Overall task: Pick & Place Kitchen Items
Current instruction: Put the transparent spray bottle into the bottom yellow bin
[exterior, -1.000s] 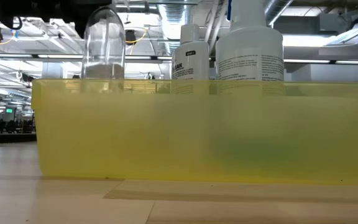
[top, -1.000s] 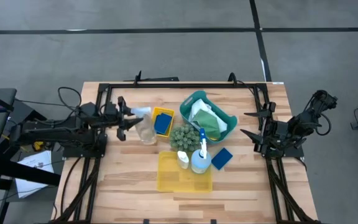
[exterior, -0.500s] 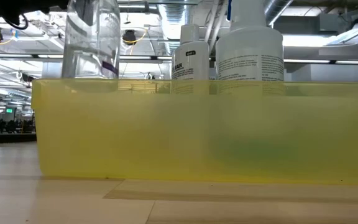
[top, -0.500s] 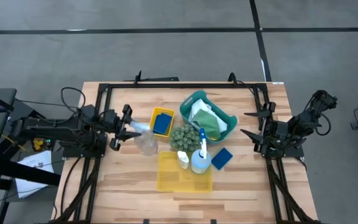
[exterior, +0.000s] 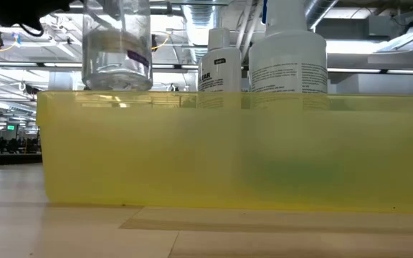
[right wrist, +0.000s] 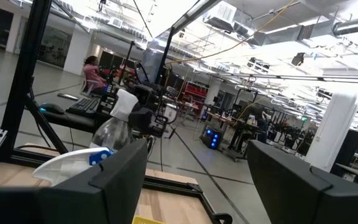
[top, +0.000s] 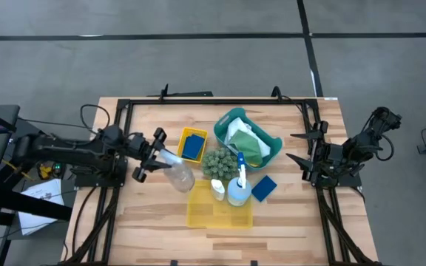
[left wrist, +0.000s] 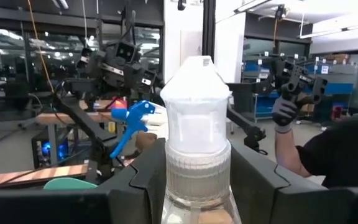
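My left pincer (top: 154, 155) grips the clear bottle (top: 176, 172) by its neck. I should lower it slowly, upright, into the yellow bin (top: 198, 210). My right pincer (top: 296, 148) waits open.

Two dark, near-black arms of jointed segments. The left arm (top: 72, 148) trails thin black cables looping off its rear segments. The right arm (top: 357, 148) ends in slim black prongs. Each gripper's fingers (left wrist: 151, 180) are broad, flat matte-black plates with angled edges; those of the right gripper (right wrist: 191, 177) look the same
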You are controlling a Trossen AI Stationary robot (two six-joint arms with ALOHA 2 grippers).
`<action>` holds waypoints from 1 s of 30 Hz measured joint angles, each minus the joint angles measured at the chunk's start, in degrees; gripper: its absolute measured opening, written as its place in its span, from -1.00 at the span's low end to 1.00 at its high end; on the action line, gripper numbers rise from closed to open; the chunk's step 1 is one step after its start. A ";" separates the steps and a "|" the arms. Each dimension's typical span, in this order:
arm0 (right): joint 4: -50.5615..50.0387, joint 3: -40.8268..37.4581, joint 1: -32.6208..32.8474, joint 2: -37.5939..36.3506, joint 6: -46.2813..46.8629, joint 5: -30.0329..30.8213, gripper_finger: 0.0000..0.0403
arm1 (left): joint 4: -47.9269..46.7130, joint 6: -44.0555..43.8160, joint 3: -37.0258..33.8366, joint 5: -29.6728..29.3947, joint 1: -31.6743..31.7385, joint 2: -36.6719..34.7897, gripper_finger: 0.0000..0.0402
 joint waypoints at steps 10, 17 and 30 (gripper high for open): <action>-0.02 0.00 0.00 0.00 0.00 0.00 0.33 | -0.31 0.11 8.78 2.88 -5.05 12.71 -0.34; -0.11 0.00 0.00 0.02 -0.02 0.00 0.33 | -2.90 4.83 13.81 2.62 -10.73 18.00 -0.34; -0.02 0.00 0.00 0.00 -0.02 0.00 0.33 | -2.03 9.34 20.31 2.66 -15.87 28.79 -0.34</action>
